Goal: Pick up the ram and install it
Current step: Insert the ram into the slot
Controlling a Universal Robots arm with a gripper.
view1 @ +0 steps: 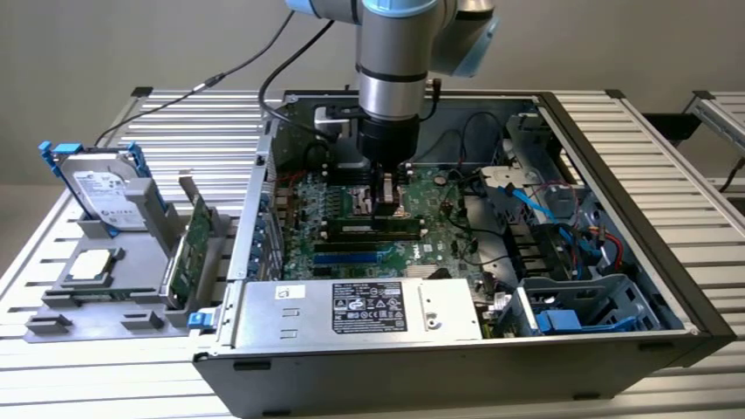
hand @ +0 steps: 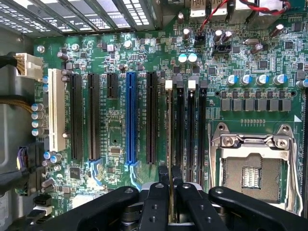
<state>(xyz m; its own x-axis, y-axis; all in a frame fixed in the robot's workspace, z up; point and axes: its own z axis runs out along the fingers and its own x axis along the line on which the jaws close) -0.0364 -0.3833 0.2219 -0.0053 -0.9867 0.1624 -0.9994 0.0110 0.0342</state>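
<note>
Green ram (hand: pixel 170 144) sat edge-on in the pincer (hand: pixel 171 195), which was squeezed nearly shut on it, right over the black memory slots (hand: pixel 179 130) on the motherboard (hand: pixel 120 120), around the middle of the exterior view. Imo doing this well meant keeping the stick dead parallel to its slot and pressing straight down evenly, no tilting or twisting.
</note>
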